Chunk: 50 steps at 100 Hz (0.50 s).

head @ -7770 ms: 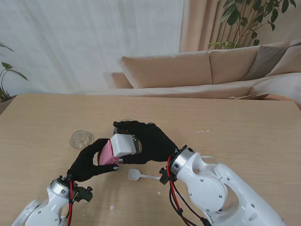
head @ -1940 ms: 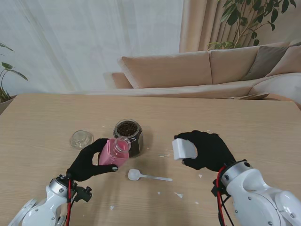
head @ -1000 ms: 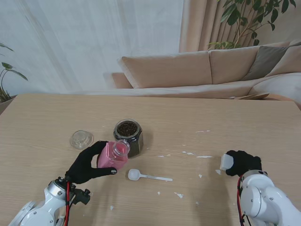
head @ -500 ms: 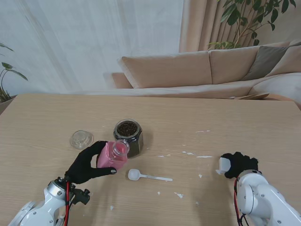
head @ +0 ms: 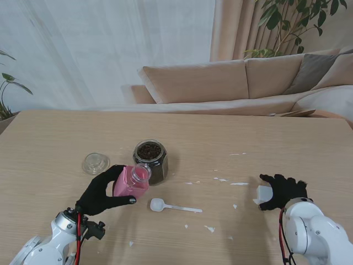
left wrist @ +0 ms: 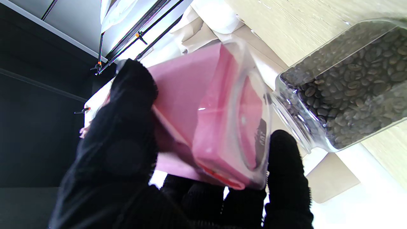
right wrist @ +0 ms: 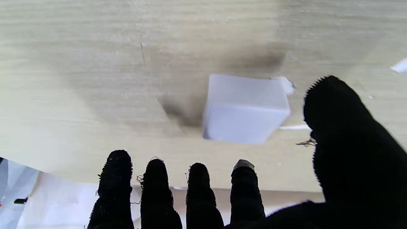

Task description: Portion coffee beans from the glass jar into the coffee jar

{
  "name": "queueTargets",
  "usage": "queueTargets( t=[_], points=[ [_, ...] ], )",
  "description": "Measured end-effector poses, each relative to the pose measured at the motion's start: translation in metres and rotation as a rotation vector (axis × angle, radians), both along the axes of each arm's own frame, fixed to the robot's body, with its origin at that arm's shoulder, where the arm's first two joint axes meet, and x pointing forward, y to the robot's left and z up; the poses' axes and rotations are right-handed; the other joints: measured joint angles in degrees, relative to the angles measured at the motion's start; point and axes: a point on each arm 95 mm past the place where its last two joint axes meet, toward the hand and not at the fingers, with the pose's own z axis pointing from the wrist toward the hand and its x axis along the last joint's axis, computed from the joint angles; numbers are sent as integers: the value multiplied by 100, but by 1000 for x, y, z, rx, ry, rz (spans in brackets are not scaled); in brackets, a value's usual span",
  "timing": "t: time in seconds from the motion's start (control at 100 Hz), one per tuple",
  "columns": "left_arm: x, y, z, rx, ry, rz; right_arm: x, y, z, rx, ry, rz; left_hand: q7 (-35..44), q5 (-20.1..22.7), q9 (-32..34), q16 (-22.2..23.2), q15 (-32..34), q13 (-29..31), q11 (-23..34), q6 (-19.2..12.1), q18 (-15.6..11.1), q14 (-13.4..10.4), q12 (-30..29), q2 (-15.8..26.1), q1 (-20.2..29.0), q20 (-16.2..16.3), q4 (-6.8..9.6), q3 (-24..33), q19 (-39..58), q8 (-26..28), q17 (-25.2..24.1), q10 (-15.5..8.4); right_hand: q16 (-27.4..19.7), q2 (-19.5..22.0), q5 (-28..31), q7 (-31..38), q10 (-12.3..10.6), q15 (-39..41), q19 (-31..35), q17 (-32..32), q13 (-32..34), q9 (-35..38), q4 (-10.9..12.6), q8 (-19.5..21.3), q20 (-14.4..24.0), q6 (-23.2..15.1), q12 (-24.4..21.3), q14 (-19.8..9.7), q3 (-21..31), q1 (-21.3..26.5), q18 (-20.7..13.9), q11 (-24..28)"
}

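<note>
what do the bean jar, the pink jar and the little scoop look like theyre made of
Bean jar: clear glass by the task, beans visible through its glossy wall. Pink jar: clear shell over a glossy pink lining, glass or plastic unclear. Scoop: probably white plastic, matte, opaque.

Black gloves cover the left hand and right hand. The coffee jar is pink, the cap white, the glass jar full of dark brown beans, the table pale wood grain.

Right hand: your fingers are spread apart, gripping nothing.
White lid: lies on the counter, clear of your fingers.
Counter: pale wood with white flecks.
</note>
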Motion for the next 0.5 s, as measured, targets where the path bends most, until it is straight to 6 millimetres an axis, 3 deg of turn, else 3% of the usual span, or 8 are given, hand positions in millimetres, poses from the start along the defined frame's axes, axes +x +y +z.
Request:
queueTargets(
  t=[0.04, 0.13, 0.2, 0.4, 0.5],
  points=[
    [0, 0, 0, 0, -1, 1, -1, 2, 4, 10, -21, 12, 0, 0, 0, 0, 0, 0, 0, 0, 0, 0, 0, 0, 0, 0, 0, 0, 0, 0, 0, 0, -59, 38, 0, 0, -35, -70, -125, -1, 0, 0, 2, 0, -55, 11, -3, 0, 43, -51, 23, 79],
    [0, 2, -1, -1, -4, 4, -4, 11, 14, 68, -98, 55, 0, 0, 0, 0, 0, 0, 0, 0, 0, 0, 0, 0, 0, 0, 0, 0, 0, 0, 0, 0, -134, 59, 230, 59, -93, -147, -195, 80, 113, 49, 2, 131, -112, 487, -3, -10, 238, -50, 97, 725],
    [0, 4, -2, -5, -4, 8, -4, 22, 21, 110, -154, 104, 0, 0, 0, 0, 0, 0, 0, 0, 0, 0, 0, 0, 0, 0, 0, 0, 0, 0, 0, 0, -137, 55, 521, 153, -120, -142, -217, 211, 402, 450, 2, 150, -121, 804, -116, -77, 522, -46, 107, 920],
    [-4, 8, -7, -23, 6, 12, -7, 70, 31, 206, -191, 293, 0, 0, 0, 0, 0, 0, 0, 0, 0, 0, 0, 0, 0, 0, 0, 0, 0, 0, 0, 0, -138, 57, 745, 545, -123, 130, 357, 545, 827, 1490, 98, 525, -107, 844, -239, -77, 1009, 394, 171, 1062],
    [-8, 11, -9, -38, 13, 12, -7, 98, 29, 294, -187, 370, 0, 0, 0, 0, 0, 0, 0, 0, 0, 0, 0, 0, 0, 0, 0, 0, 0, 0, 0, 0, -116, 57, 815, 633, -154, 358, 696, 630, 988, 1647, 186, 653, -55, 846, -241, -77, 1240, 492, 171, 1058]
  ],
)
